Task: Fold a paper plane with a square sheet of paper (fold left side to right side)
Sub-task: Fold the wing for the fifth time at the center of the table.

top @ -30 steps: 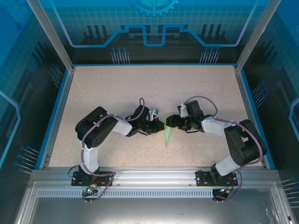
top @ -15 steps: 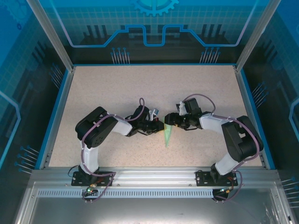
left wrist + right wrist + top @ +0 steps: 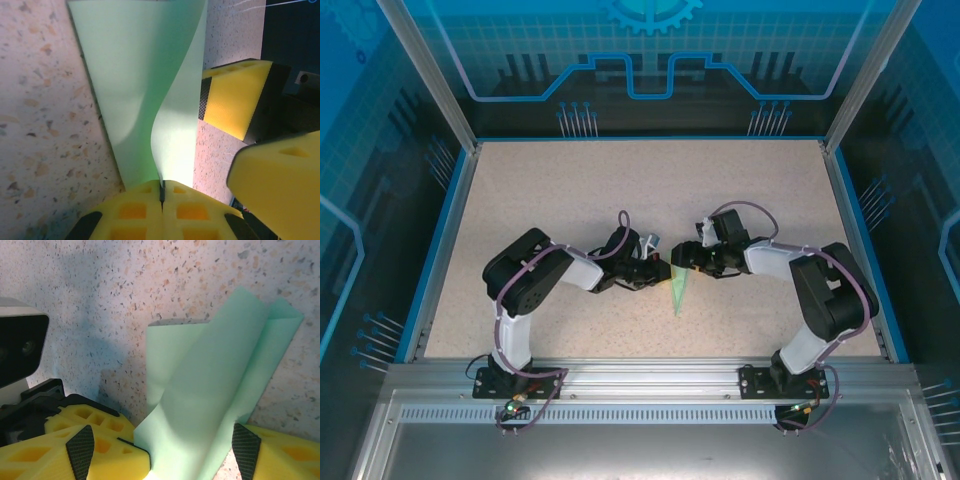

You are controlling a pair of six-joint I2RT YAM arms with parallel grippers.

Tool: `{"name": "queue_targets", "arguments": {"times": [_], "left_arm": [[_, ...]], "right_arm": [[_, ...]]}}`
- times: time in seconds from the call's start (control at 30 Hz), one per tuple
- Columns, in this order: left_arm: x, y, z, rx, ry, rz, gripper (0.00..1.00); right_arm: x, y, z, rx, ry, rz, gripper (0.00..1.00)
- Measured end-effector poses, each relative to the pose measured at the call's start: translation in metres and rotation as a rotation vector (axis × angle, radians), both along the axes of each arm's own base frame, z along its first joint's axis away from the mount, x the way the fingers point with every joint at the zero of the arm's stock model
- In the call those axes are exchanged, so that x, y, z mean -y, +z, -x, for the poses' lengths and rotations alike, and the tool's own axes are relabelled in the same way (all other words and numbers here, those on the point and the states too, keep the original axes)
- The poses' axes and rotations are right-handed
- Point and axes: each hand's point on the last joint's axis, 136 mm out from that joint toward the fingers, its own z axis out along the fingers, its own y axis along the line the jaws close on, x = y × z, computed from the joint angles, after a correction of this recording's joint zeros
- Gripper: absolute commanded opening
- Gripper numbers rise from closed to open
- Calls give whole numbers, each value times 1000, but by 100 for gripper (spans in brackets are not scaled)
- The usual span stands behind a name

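Top external view: both arms are reaching in over the middle of the bench (image 3: pixel 570 190), with the left hand (image 3: pixel 658 270) and the right hand (image 3: pixel 684 260) facing each other at the wide far end of the sheet of paper (image 3: pixel 677 292). The sheet is lying as a slim green wedge, its tip pointing toward the near edge. Over to the left wrist: the left hand is clenching, pads pressed flat together, and the sheet is coming straight out of their seam, one layer curling up off the speckled surface. Two yellow fingers (image 3: pixel 235 100) of the right hand are sitting just beside that curl. On the right wrist, the right hand is standing released, fingers spread wide with the folded paper running between them. It is possibly brushing one pad, though I can't be sure from here.
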Motion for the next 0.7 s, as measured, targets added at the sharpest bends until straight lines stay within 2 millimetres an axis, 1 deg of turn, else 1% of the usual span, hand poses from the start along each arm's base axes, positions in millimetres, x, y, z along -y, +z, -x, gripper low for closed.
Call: {"name": "queue_targets", "arguments": {"times": [0.33, 0.53, 0.7], "left_arm": [[2, 1, -2, 6, -3, 0, 0], [2, -5, -2, -7, -5, -14, 0], [2, -5, -3, -2, -9, -16, 0]], "right_arm": [[-1, -2, -3, -25, -1, 13, 77], [-1, -3, -4, -36, -1, 17, 77], [-1, -2, -4, -37, -1, 17, 78]]}}
